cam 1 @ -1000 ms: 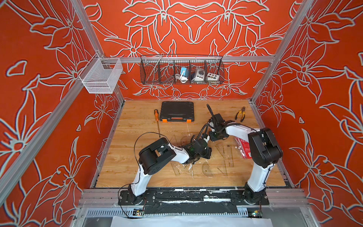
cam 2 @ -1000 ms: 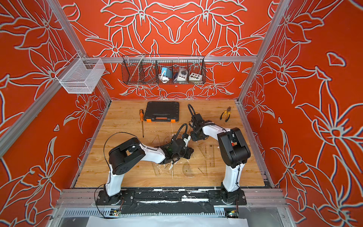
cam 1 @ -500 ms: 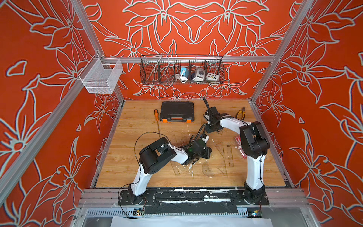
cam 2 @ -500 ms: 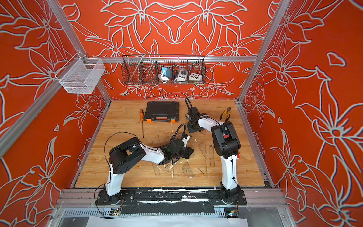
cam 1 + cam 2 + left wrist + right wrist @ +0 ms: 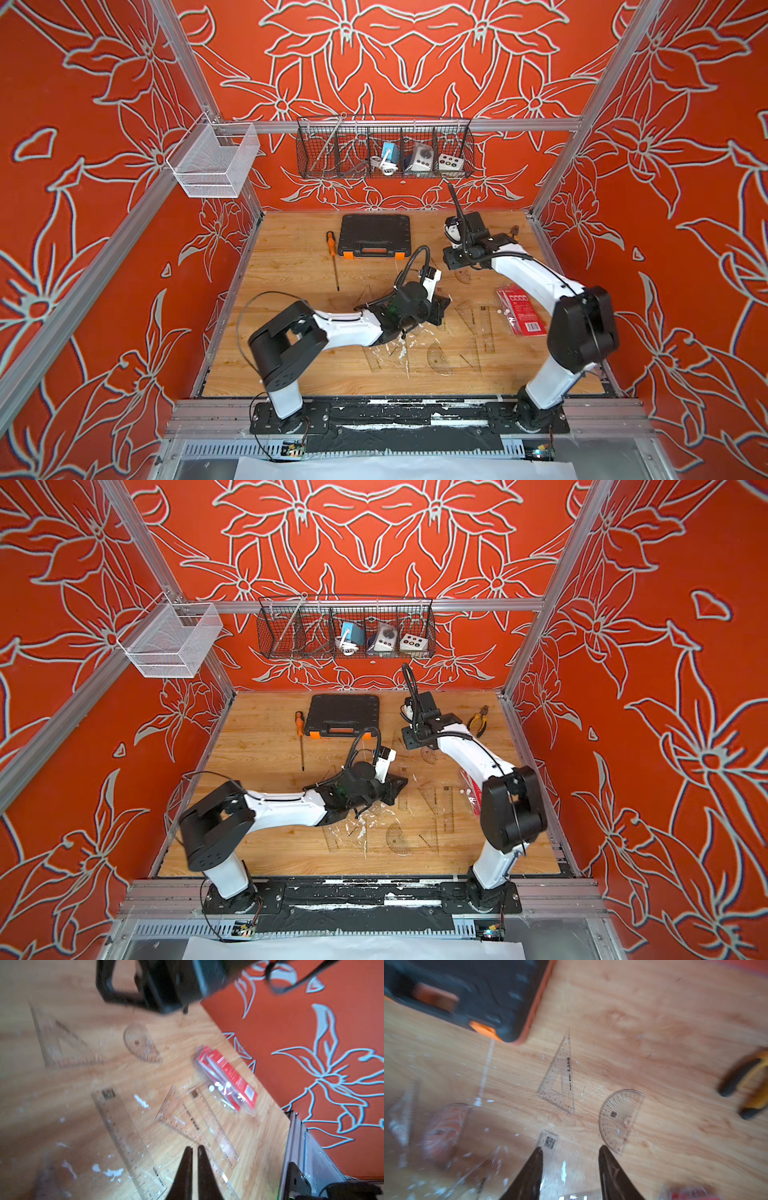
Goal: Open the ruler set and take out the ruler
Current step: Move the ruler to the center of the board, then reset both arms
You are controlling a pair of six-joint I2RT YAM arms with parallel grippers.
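Swung back toward the tool case, the right hand hangs open and empty. The left hand is barely parted and holds nothing. The ruler set lies ahead of it on the tabletop, probably a light, slippery pouch best pinched at an edge.

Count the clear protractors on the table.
2. The back protractor lies beside the right gripper; the front protractor lies right of the left arm, which may hide more.
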